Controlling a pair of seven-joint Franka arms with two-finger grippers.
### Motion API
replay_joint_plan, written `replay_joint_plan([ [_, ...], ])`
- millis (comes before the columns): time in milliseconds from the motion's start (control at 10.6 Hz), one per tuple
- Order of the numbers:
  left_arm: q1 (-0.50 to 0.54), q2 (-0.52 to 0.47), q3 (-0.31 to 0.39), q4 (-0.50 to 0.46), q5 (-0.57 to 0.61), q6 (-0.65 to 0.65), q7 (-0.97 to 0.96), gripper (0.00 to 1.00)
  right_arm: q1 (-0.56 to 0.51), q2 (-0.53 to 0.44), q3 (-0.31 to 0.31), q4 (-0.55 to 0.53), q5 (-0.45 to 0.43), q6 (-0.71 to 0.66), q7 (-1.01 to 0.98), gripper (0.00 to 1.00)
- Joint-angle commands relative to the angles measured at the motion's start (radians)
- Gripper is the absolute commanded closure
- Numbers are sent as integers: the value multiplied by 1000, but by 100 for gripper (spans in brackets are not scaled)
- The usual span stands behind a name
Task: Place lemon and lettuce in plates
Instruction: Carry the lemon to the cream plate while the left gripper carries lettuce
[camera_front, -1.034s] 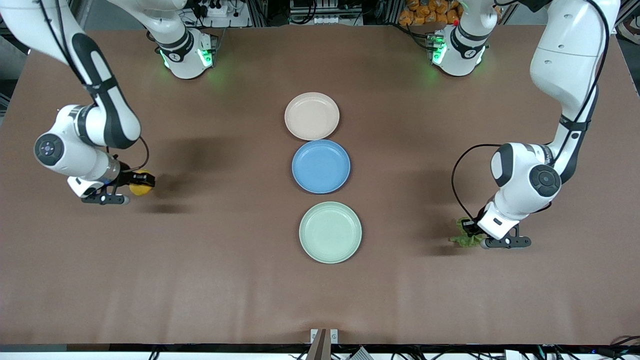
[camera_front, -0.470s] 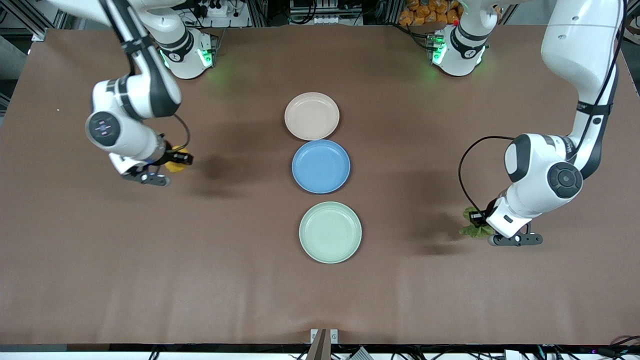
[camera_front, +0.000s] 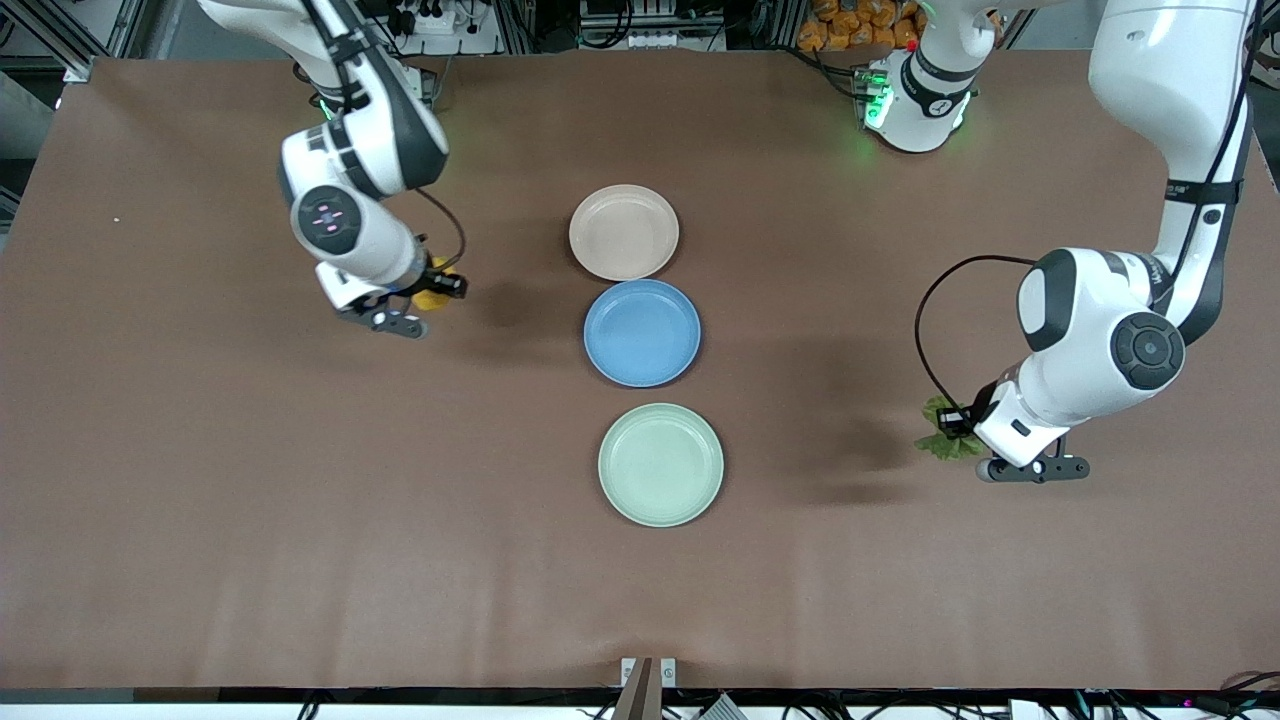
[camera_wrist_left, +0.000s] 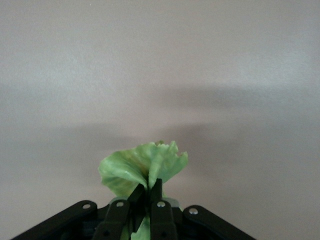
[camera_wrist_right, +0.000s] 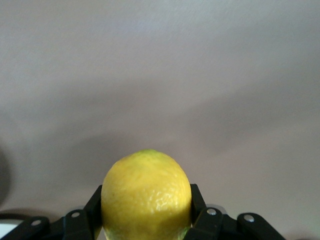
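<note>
My right gripper (camera_front: 437, 290) is shut on the yellow lemon (camera_front: 431, 297), held in the air over bare table between the right arm's end and the plates; the lemon fills the jaws in the right wrist view (camera_wrist_right: 146, 192). My left gripper (camera_front: 950, 430) is shut on the crinkled green lettuce (camera_front: 941, 440), held over bare table toward the left arm's end; the leaf bunches out of the jaws in the left wrist view (camera_wrist_left: 142, 167). The beige-pink plate (camera_front: 624, 232) and the mint green plate (camera_front: 661, 464) lie empty in the middle of the table.
A blue plate (camera_front: 642, 332) lies between the two pale plates, close to the beige-pink one. The two arm bases stand along the table edge farthest from the front camera. The brown table (camera_front: 300, 520) spreads wide around the plates.
My right gripper has carried the lemon up off the table and toward the beige-pink plate. My left gripper has lifted the lettuce slightly, drifting a little toward the left arm's end.
</note>
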Motion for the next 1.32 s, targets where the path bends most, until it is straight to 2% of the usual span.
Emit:
replay_joint_plan([
  [0, -49, -43, 4, 23, -21, -95, -114, 100, 120, -24, -6, -25, 77, 18, 159, 88],
  [94, -75, -42, 4, 38, -21, -102, -169, 100, 157, -24, -6, -25, 173, 18, 164, 88],
  [188, -100, -42, 2, 43, -22, -107, -215, 100, 200, -23, -8, -25, 230, 22, 191, 88],
  [282, -118, -39, 2, 47, -22, -109, -258, 100, 254, -11, -8, -25, 235, 62, 266, 88],
  [564, -186, -17, 1, 92, -25, -122, -385, 100, 450, 135, -6, -19, 240, 295, 508, 89],
  [752, -229, 12, 1, 125, -25, -122, -471, 100, 522, 196, -6, -13, 243, 396, 594, 89],
  [1221, -338, 120, 1, 244, -38, -122, -684, 100, 575, 267, -8, 65, 261, 406, 694, 87],
])
